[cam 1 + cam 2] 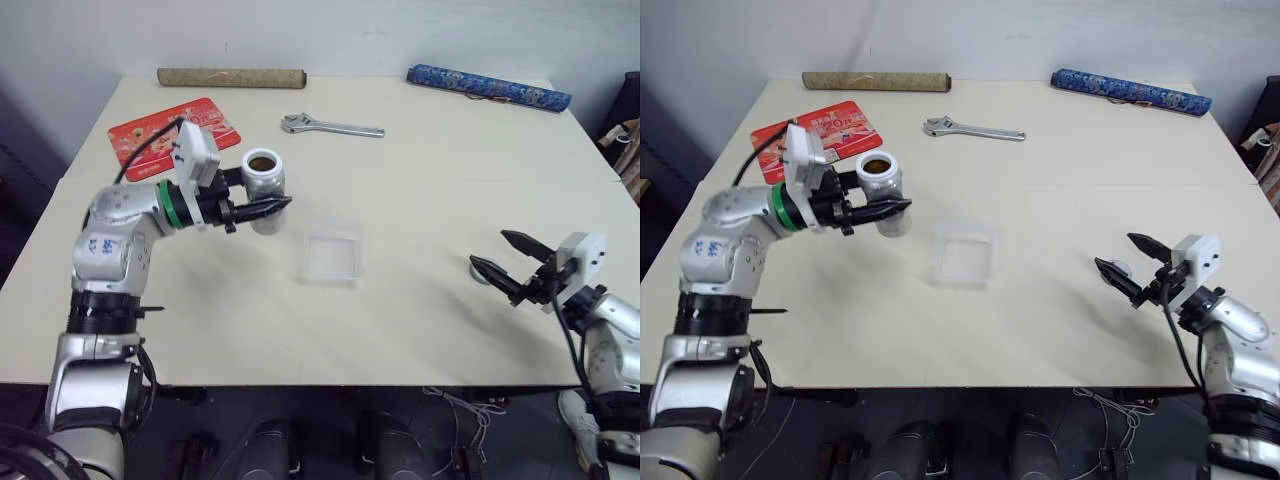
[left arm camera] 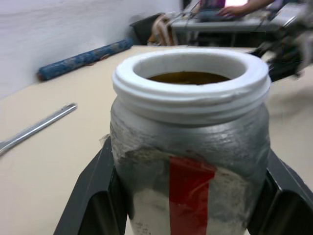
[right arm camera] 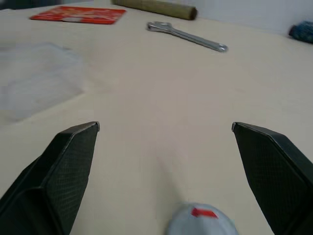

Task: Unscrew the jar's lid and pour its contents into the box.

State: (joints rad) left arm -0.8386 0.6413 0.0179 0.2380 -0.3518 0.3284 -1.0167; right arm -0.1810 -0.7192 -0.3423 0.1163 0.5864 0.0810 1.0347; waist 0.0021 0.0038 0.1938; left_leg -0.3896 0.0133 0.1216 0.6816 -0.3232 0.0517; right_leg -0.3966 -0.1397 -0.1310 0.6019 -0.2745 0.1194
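- The jar [image 1: 264,181] is held upright above the bench [image 1: 420,200], on the robot's left side, just left of and a little behind the box [image 1: 332,250].
- It is a small round jar with a thick white rim at its open mouth; screw ridges show just under that rim.
- Its body looks whitish grey and a bit scuffed, with a red stripe running down the side that faces the left wrist camera.
- Inside the mouth a brownish fill [image 2: 190,77] shows; single bits cannot be made out.
- The left pincer [image 1: 268,208] is clamped on the jar's lower body, one black finger on each side.
- The lid [image 3: 201,221] is off the jar. It lies flat on the bench near the right front edge, round and grey with a small red mark on top.
- The right pincer [image 1: 497,256] stands wide apart and holds nothing; the lid sits on the bench between and just below its fingers [image 3: 68,161].
- The box is a shallow square tray of clear plastic, resting near the middle of the bench.
- A wrench [image 1: 331,125] lies further back, a red printed mat [image 1: 172,135] at the back left, and a brown roll [image 1: 231,77] and a blue patterned roll [image 1: 488,87] along the far edge.
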